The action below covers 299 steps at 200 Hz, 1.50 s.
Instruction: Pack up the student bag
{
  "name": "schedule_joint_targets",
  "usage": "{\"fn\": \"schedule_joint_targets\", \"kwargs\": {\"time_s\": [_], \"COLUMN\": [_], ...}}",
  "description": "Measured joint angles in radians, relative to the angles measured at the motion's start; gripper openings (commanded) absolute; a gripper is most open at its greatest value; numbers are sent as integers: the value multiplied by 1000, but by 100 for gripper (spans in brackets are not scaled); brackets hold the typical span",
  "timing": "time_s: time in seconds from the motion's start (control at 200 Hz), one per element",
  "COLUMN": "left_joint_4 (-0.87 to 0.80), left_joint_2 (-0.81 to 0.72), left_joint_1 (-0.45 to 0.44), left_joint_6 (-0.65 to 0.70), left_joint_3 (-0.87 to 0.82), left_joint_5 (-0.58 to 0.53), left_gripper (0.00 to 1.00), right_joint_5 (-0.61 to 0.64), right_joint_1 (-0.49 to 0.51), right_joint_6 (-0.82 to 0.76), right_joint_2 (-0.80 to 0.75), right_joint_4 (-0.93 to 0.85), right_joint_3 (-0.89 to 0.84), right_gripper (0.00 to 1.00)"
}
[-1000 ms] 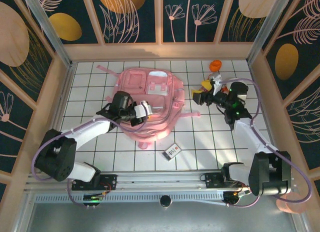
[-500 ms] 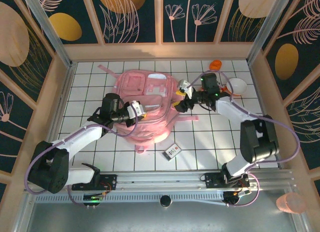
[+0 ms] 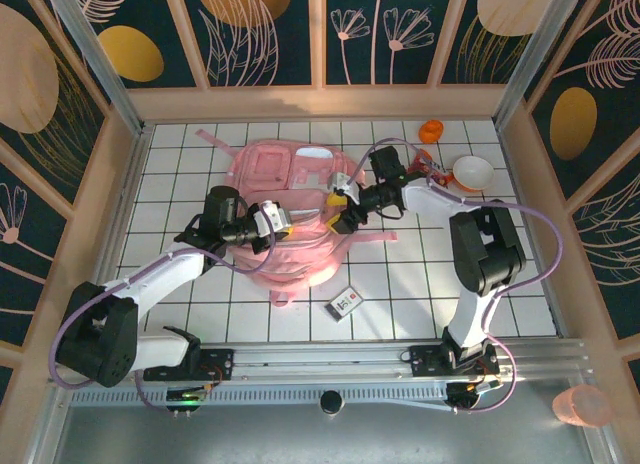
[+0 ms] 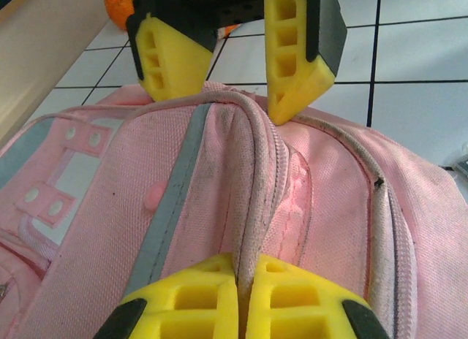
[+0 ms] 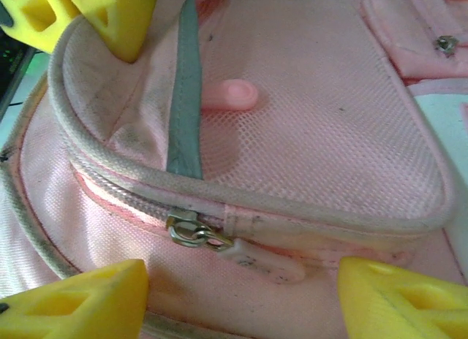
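The open right gripper (image 3: 341,210) has swung in over the student bag (image 3: 268,170), which the left gripper (image 4: 241,280) pinches.

Left gripper (image 4: 241,269): jaws pinched shut on a raised seam of the large soft pink fabric backpack (image 3: 265,164). Facing them across it is the right gripper (image 5: 241,275), its jaws apart and straddling the same seam, with the small metal zip pull (image 5: 196,233) between them. Behind the right jaws, off the bag, sit a round white bowl (image 3: 472,171) and a small orange object (image 3: 431,131). A flat white card (image 3: 345,303) lies on the table, well apart from both.
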Motion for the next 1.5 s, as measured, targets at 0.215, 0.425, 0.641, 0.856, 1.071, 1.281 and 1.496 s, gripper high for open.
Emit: {"fn": "schedule_joint_targets", "kwargs": {"time_s": [0.215,0.425,0.641,0.856,1.071,1.281,1.496], "left_joint_4": [27,48,51,56,82,120,134], "left_joint_2": [0,0,1,3,50,84,137], "left_joint_1": [-2,-2,-2,-2,-11,-70,-110], "left_joint_6": [-43,-58,-68,-95,-217,-303,-426], "left_joint_3": [0,-1,-1,-1,34,71,114], "left_joint_5": [-25,-24,-21,-21,-59,-154,-246], "left_gripper": [0,0,0,0,0,7,57], "right_joint_5": [-46,-114,-108,-32,10,64,129], "right_joint_1": [3,3,3,2,3,60,72], "right_joint_6": [0,48,151,257,330,436,574], "right_joint_2": [-5,-55,-57,-57,-101,-194,-229], "right_joint_4": [-96,-117,-43,45,79,124,164], "right_joint_3": [18,-6,-16,-35,-66,-103,-153], "right_gripper": [56,50,43,10,0,0,0]}}
